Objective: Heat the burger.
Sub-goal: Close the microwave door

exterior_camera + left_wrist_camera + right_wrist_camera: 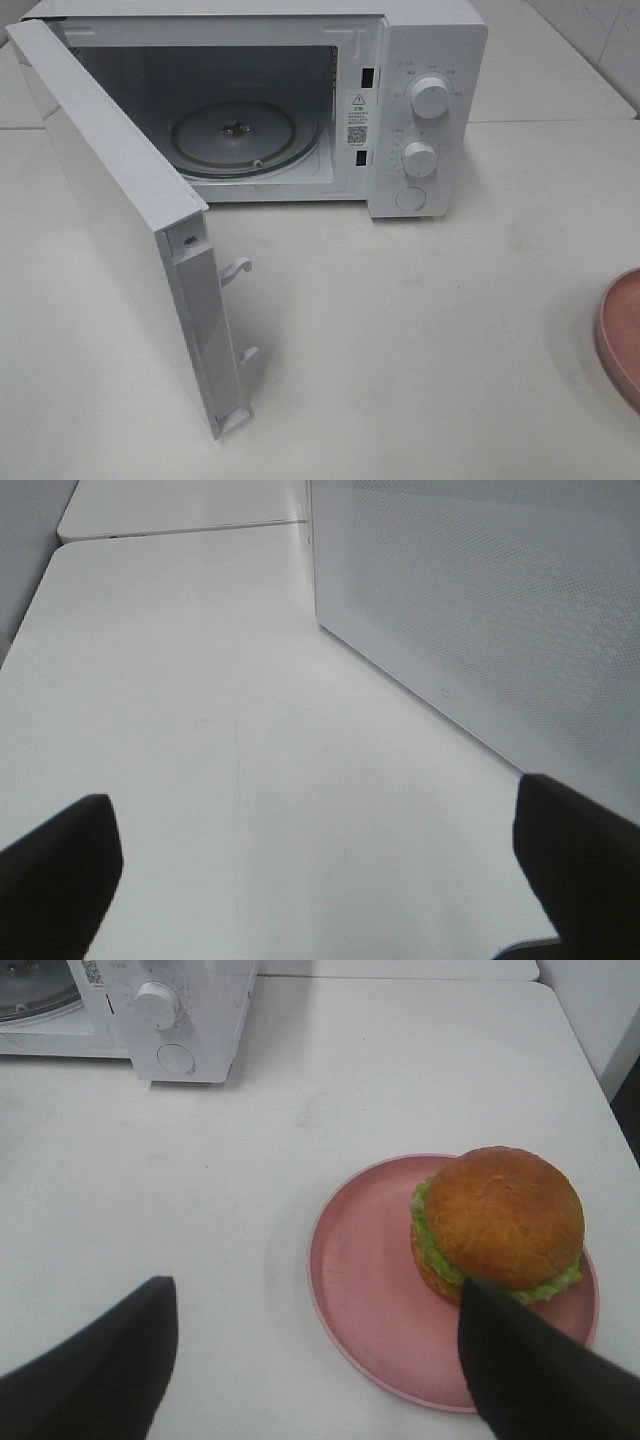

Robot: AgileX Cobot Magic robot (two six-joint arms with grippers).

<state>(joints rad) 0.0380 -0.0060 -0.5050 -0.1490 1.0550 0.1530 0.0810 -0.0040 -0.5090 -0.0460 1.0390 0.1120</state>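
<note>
The burger, with a golden-brown domed bun and green lettuce, sits on a pink plate in the right wrist view. My right gripper hovers open over the plate's near side; one dark finger overlaps the burger's near edge and nothing is between the fingers. In the high view only the plate's rim shows at the right edge; the burger and both grippers are out of frame. My left gripper is open and empty over bare table beside the microwave door.
The white microwave stands at the back with its door swung wide toward the front left. Its glass turntable is bare. Two knobs and a button face front on its right panel.
</note>
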